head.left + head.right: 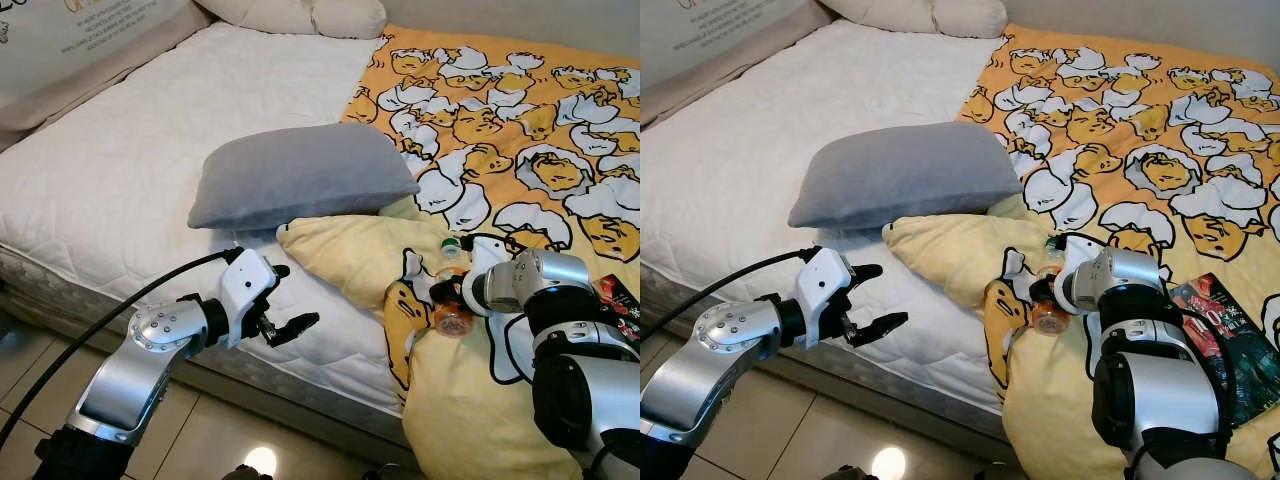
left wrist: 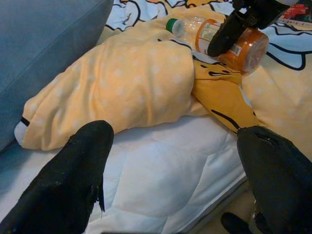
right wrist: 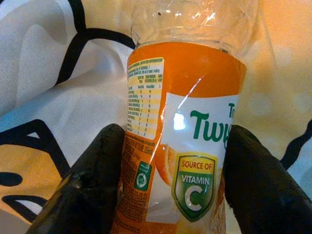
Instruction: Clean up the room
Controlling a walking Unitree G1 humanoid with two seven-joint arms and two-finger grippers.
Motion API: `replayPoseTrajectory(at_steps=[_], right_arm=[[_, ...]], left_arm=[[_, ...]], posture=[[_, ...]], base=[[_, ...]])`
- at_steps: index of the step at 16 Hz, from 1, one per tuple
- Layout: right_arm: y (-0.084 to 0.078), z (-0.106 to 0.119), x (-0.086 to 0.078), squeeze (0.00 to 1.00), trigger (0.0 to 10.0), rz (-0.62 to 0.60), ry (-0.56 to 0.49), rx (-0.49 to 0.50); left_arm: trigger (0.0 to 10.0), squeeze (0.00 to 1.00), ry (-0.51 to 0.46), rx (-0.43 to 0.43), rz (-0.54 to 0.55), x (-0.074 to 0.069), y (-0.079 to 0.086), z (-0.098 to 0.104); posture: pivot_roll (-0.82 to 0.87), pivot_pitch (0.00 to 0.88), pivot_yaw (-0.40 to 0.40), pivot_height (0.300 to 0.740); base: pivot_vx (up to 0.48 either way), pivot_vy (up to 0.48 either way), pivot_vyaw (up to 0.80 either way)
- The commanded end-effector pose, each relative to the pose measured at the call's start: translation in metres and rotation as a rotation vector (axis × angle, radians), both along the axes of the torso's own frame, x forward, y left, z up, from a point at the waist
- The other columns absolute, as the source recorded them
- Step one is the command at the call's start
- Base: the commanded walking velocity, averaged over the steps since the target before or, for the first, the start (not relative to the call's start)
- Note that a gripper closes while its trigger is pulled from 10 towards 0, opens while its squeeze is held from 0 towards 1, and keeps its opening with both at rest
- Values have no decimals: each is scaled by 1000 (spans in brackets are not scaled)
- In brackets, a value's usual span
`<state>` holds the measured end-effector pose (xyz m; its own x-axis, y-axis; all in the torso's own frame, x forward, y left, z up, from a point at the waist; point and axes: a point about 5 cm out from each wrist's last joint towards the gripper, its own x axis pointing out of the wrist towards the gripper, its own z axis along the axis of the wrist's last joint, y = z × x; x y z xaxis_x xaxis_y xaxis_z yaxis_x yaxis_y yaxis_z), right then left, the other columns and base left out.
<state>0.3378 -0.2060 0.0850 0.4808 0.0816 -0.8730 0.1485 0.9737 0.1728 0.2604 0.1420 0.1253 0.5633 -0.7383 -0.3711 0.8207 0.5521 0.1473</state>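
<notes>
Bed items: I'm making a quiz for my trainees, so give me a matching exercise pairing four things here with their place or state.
Things:
1. grey pillow
2. bottle
3. left gripper
4. magazine

Places or states:
A. between the right gripper's fingers
B. open, over the mattress edge
C. flat on the patterned blanket, beside the right arm
D. on the white mattress, overlapping the yellow bedding

Pairs: 1-D, 2-A, 3-B, 4-C

Right gripper [image 1: 1045,290] grasps the bottle [image 1: 1047,296] on the blanket [image 1: 1120,130].
</notes>
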Motion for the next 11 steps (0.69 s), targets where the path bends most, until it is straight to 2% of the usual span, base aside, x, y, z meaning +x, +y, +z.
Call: replayPoseTrajectory(at_steps=[1,6,7,8,9,10,11], right_arm=[[-4,1,-2,0,0,-10,-9,15],[-13,15,-3,0,0,-23,-52,32],[-14,19,-3,0,902,-19,-73,31],[-16,25,-2,0,4392,3,-146,25],[-15,31,-3,0,10000,47,-208,9],[-15,33,-5,0,10000,75,-221,4],[-16,35,-7,0,10000,121,-299,-33]], left_arm=[[10000,0,10,4,-24,-2,-2,1],[10000,0,20,9,-31,-5,1,-1],[10000,0,21,10,-31,-5,1,-1],[10000,0,21,11,-31,-5,2,-1],[10000,0,22,12,-30,-6,2,-1],[10000,0,23,14,-29,-6,3,-1],[10000,0,24,16,-29,-7,3,-2]], posture=[[-77,66,11,740],[-82,55,8,740],[-81,54,8,740],[-81,52,7,740],[-83,50,8,740],[-84,50,8,740],[-83,49,8,740]], base=[[0,0,0],[0,0,0],[0,0,0],[0,0,0],[0,0,0],[0,0,0],[0,0,0]])
